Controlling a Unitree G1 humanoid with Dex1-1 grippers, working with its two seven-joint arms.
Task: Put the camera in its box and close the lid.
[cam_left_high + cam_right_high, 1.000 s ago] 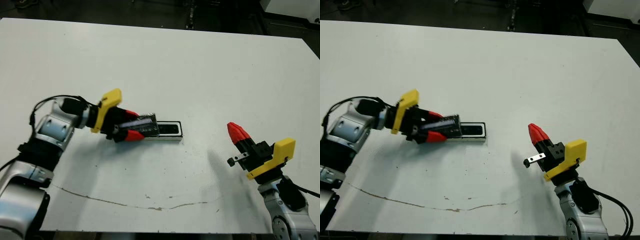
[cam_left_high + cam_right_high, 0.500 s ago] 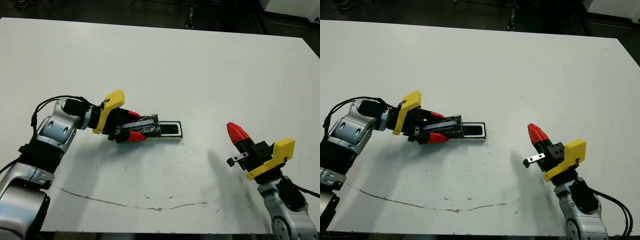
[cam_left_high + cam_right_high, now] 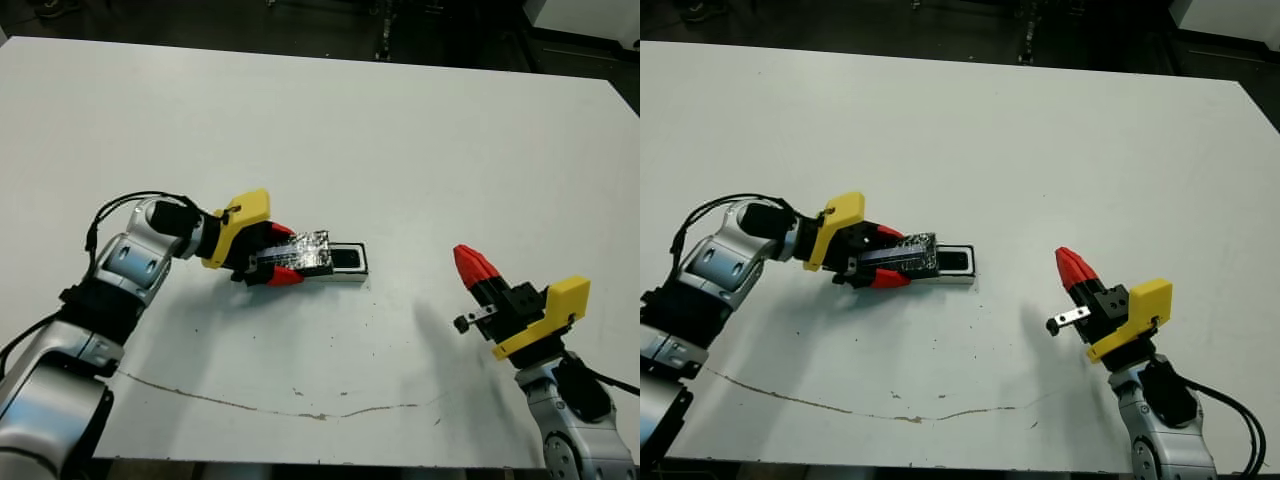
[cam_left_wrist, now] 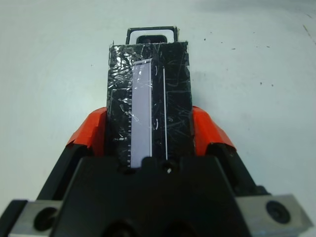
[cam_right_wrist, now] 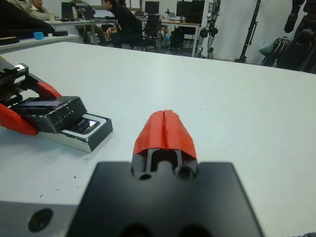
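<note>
Since a second ago, the left gripper (image 3: 283, 263) has slid the lid (image 3: 308, 252) further over the box (image 3: 345, 262) on the tabletop (image 3: 400, 140), squeezing it tight. Only the camera's (image 5: 88, 125) end peeks out inside. The right gripper (image 3: 472, 264) stays pinched closed, well apart.

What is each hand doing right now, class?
Left hand: shut on the lid, held over the box.
Right hand: shut, holding nothing.

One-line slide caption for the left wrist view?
Left gripper holds the foil-speckled lid over the box, whose far end still shows with the camera inside.
</note>
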